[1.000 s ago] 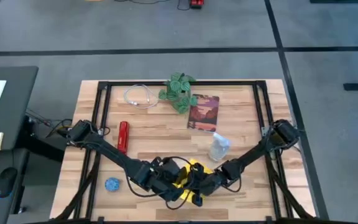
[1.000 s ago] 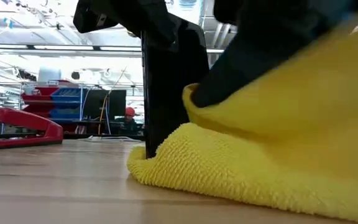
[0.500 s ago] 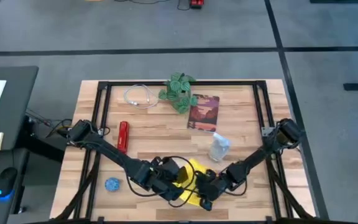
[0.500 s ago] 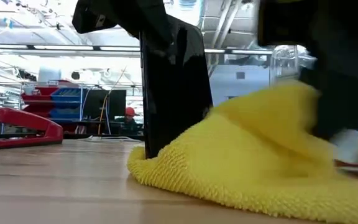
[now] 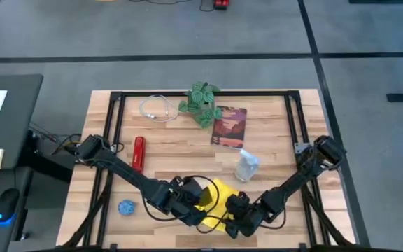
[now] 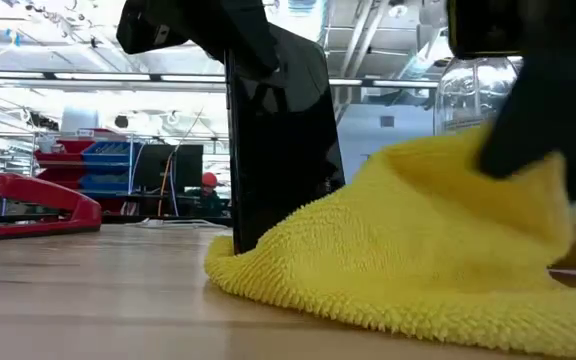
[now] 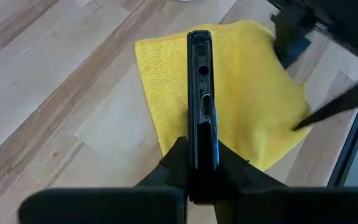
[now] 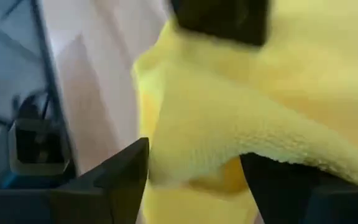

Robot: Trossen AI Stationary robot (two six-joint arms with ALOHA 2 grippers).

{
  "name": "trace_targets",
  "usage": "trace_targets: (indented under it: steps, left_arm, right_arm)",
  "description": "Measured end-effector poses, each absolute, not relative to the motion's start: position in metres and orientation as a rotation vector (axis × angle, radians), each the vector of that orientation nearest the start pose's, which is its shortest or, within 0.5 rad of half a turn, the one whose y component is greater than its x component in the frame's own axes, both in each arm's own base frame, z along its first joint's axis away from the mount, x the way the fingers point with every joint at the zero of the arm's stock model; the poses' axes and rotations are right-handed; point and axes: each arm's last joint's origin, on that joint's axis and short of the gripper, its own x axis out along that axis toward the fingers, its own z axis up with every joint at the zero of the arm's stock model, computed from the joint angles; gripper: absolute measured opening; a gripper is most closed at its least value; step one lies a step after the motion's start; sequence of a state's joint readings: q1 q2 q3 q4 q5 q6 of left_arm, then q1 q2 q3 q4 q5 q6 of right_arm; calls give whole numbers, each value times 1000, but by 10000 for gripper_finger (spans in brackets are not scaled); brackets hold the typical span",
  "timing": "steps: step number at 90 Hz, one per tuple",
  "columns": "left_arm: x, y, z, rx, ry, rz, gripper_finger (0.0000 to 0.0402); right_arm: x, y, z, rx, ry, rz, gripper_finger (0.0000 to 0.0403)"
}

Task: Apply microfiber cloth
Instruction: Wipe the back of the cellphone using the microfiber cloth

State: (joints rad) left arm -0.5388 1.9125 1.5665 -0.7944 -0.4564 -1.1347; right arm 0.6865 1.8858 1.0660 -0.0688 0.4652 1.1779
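While I find no legible brand or writing anywhere, materials read clearly. My left gripper (image 7: 201,177) is clamped on a phone (image 7: 201,118), a glossy black slab held upright on its edge, with ports visible along the narrow end in the left wrist view. The phone's lower edge stands on the cloth (image 5: 215,203), a bright yellow, nubby terry fabric, roughly square and rumpled, lying at about 6 o'clock on the table (image 5: 166,143), near the front edge. In the low view the cloth (image 6: 418,250) rises in a soft mound beside the phone (image 6: 278,140).

My right gripper (image 8: 194,168) sits at the cloth's 4 o'clock side; its fingers straddle a raised fold of the pile, open wide around it.

Elsewhere on the pale wood-plank table: a red stapler (image 5: 138,152) at 9 o'clock, a dark red book (image 5: 229,127) and a green leafy plant (image 5: 201,102) at 12 o'clock, a coiled white cable (image 5: 157,109), a clear bottle (image 5: 246,165) and a small blue object (image 5: 126,207).
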Motion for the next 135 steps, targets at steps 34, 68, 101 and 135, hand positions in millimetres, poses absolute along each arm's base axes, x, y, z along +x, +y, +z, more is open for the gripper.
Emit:
trace_targets:
  steps: [34, 68, 101, 135]
  left_arm:
    - [350, -194, 241, -514, 870, 472, 11]
    - [351, -194, 241, -489, 873, 457, 11]
    - [351, -194, 241, -491, 868, 458, 11]
    - [351, -193, 240, -484, 869, 458, 11]
  right_arm:
    - [321, 221, 164, 475, 509, -95, 10]
    - [346, 183, 167, 405, 462, -154, 0]
    - [329, 176, 139, 379, 573, -166, 0]
    - [354, 179, 126, 470, 431, -93, 0]
